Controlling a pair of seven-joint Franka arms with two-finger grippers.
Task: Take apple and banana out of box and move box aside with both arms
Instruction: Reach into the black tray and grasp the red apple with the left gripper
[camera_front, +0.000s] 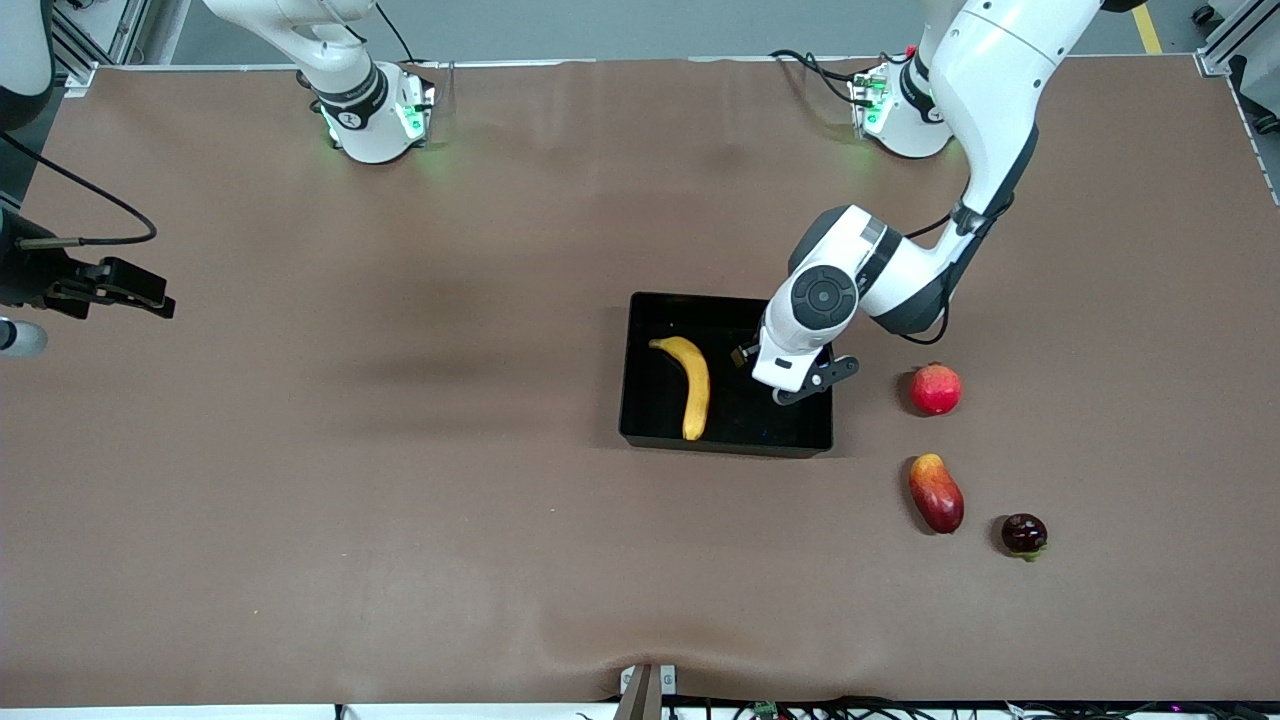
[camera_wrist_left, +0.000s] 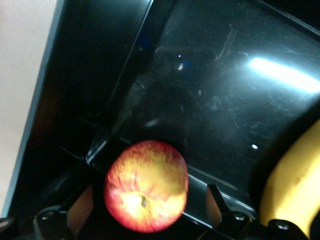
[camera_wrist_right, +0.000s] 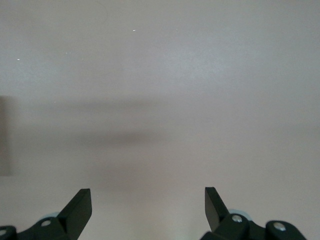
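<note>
While the curved yellow banana (camera_front: 686, 384) lies in the shallow glossy black plastic box (camera_front: 640, 425), the left gripper (camera_wrist_left: 146, 207) hangs inside that box with its fingers spread either side of the small red-and-yellow mottled apple (camera_wrist_left: 146, 185), not yet pinching it. So the apple's removal is in hand; next the fingers must close squarely, then lift clear of the low wall. From across the table the wrist hides the apple, and contact is probably not made. The right gripper (camera_wrist_right: 148, 207) moves, spread over bare table.

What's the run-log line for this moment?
left gripper: open, straddling apple in box | banana: in box | right gripper: open, moving over bare table
</note>
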